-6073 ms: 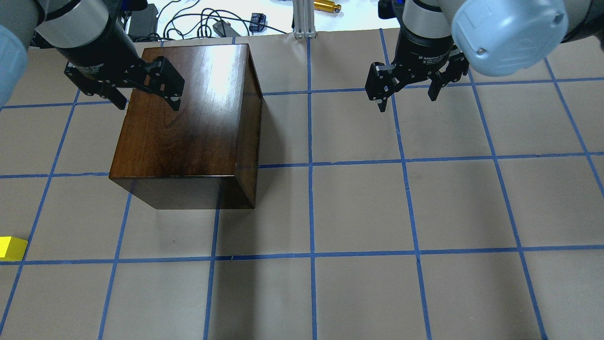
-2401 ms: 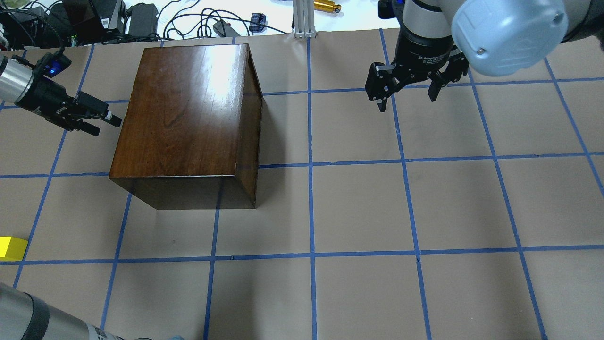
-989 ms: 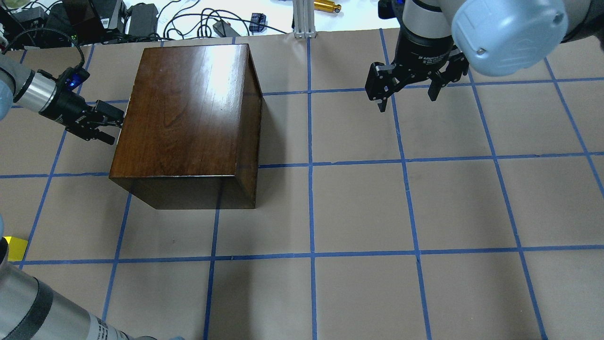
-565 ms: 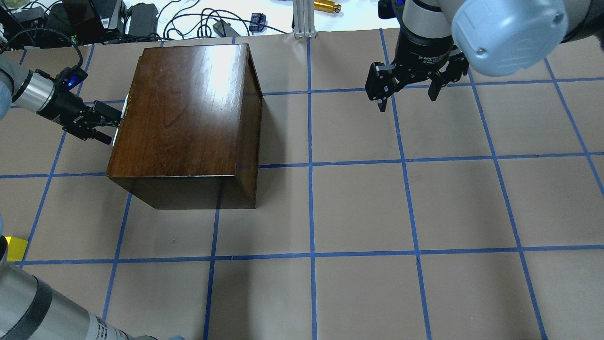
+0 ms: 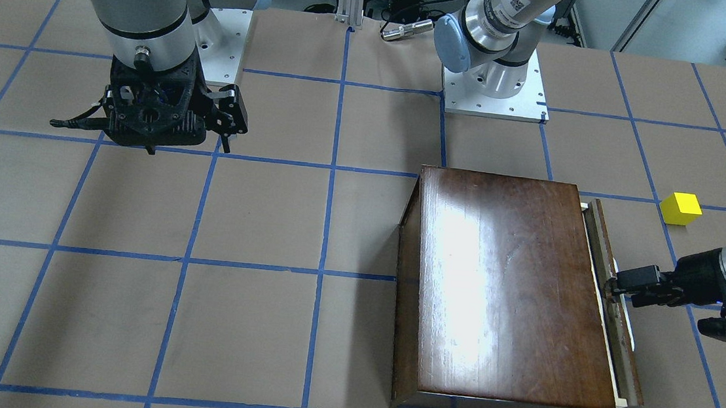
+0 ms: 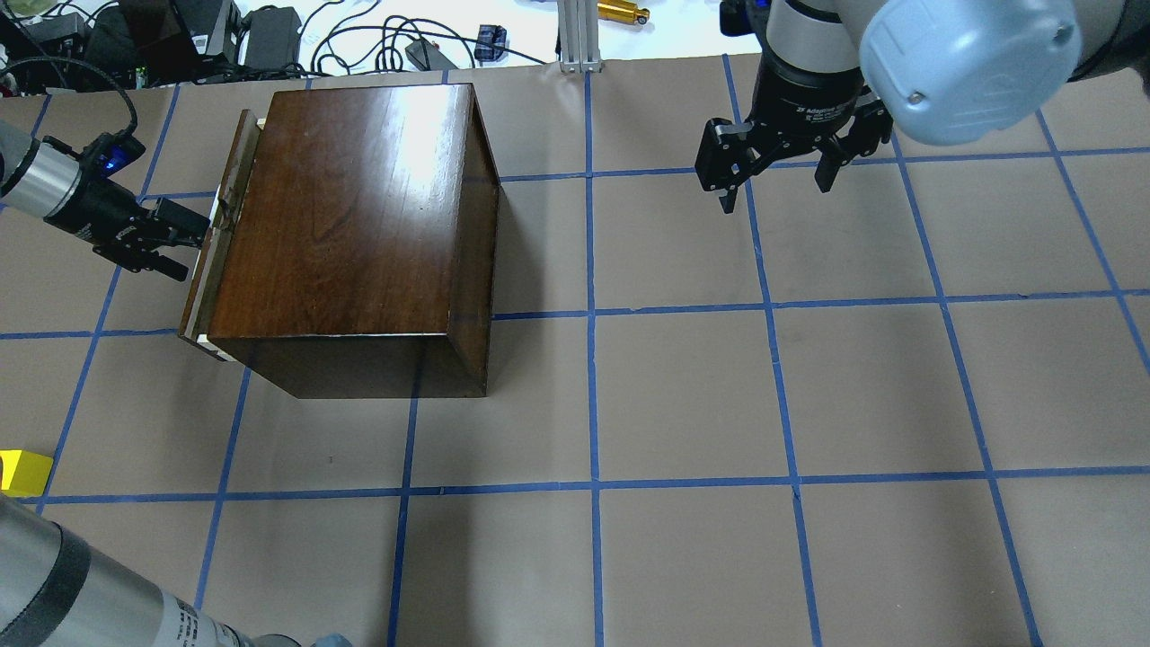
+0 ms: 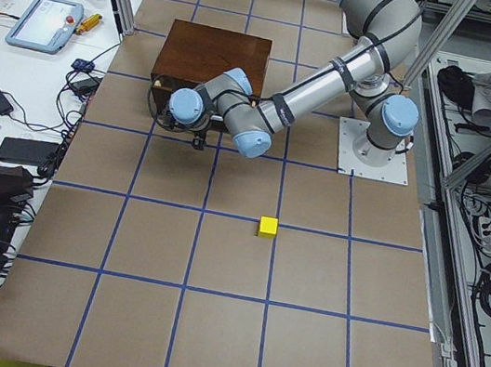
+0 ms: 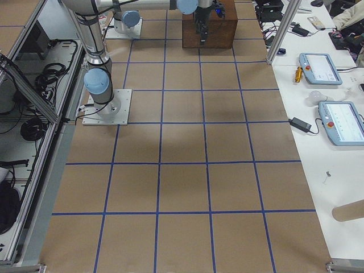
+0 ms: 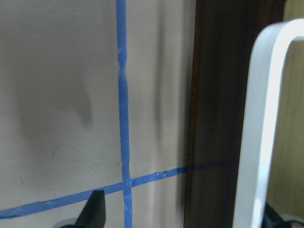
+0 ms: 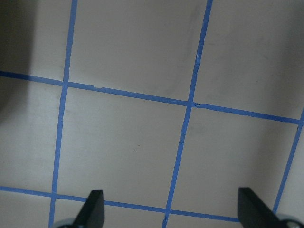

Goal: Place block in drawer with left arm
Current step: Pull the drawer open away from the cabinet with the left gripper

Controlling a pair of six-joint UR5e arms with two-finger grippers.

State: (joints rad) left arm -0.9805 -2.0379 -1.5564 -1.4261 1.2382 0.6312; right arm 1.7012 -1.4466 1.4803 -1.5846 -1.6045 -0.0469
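Tabletop (image 6: 683,404), brown paper with a blue tape grid, is lying under both pincers. The glossy dark-brown wooden cabinet (image 6: 359,207) is standing right in front of the left pincer's fingertips, between the two pincers and well apart from the right one.

The left arm (image 6: 40,175), silver with a blue light near the wrist, is reaching steeply down toward the cabinet's drawer side. The right arm (image 6: 809,54) is hanging over bare tabletop.

The drawer (image 6: 199,296) is sticking out a little from the cabinet. Its dark front panel is facing the left pincer, with a thin strip of pale wood showing behind it.

The left pincer (image 6: 193,243) is sitting released at the drawer front, jaws apart. In the left wrist view the white handle (image 9: 256,142) is running between the fingers, close to one side, with the other fingertip (image 9: 95,213) standing off over the tabletop. Whether a finger is touching the handle, cannot tell.

The right pincer (image 6: 774,184) is pointing down, released, jaws wide, nothing between them but taped paper.

The block (image 5: 680,209), a small yellow cube, is resting on the tabletop outside the drawer. It is well apart from the left pincer, off to its side toward the robot's base, beside a tape line.
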